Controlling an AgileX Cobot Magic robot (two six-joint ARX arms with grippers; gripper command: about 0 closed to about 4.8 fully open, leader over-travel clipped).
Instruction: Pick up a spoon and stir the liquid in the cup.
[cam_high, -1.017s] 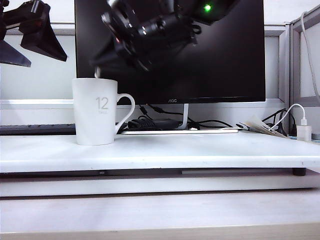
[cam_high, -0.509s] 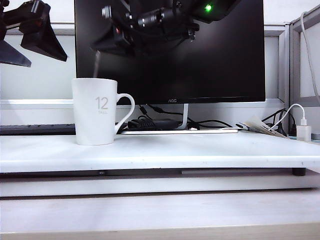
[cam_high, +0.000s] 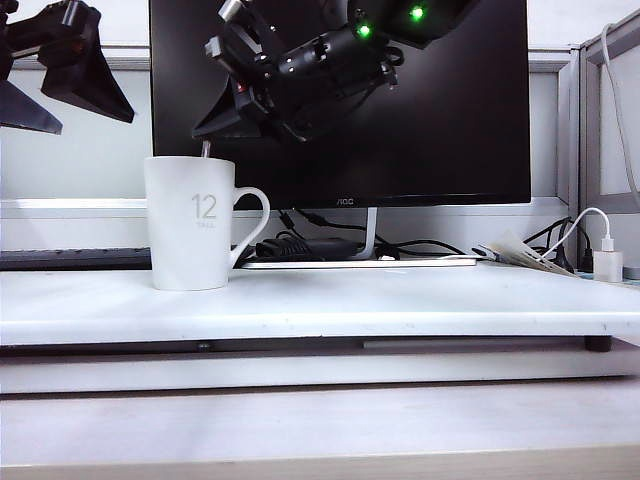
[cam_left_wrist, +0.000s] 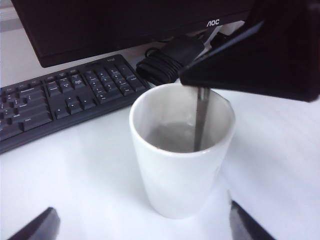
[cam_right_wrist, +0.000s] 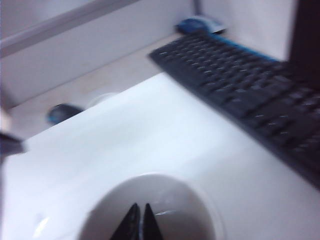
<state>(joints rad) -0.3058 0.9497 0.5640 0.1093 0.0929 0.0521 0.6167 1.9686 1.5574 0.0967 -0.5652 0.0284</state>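
Observation:
The cup (cam_high: 190, 225), a tall white mug marked "12", stands on the left of the white table (cam_high: 400, 300). My right gripper (cam_high: 208, 133) hangs just above its mouth, shut on the spoon (cam_high: 206, 148), whose thin metal handle drops straight into the cup. In the left wrist view the spoon (cam_left_wrist: 201, 120) runs down into the greyish liquid inside the cup (cam_left_wrist: 180, 165). The right wrist view looks down past the shut right gripper (cam_right_wrist: 140, 220) into the cup (cam_right_wrist: 95, 210). My left gripper (cam_high: 90, 120) hovers open up at the left, apart from the cup; its open left gripper (cam_left_wrist: 142, 230) holds nothing.
A black monitor (cam_high: 430, 110) stands right behind the cup, with coiled cables (cam_high: 300, 245) at its foot. A black keyboard (cam_left_wrist: 60, 95) lies behind and left of the cup. A white charger (cam_high: 607, 262) sits at the far right.
The right gripper has shifted slightly over the cup and its wrist has turned; the spoon handle has shifted slightly to the right in the cup's mouth. The left gripper has stayed still.

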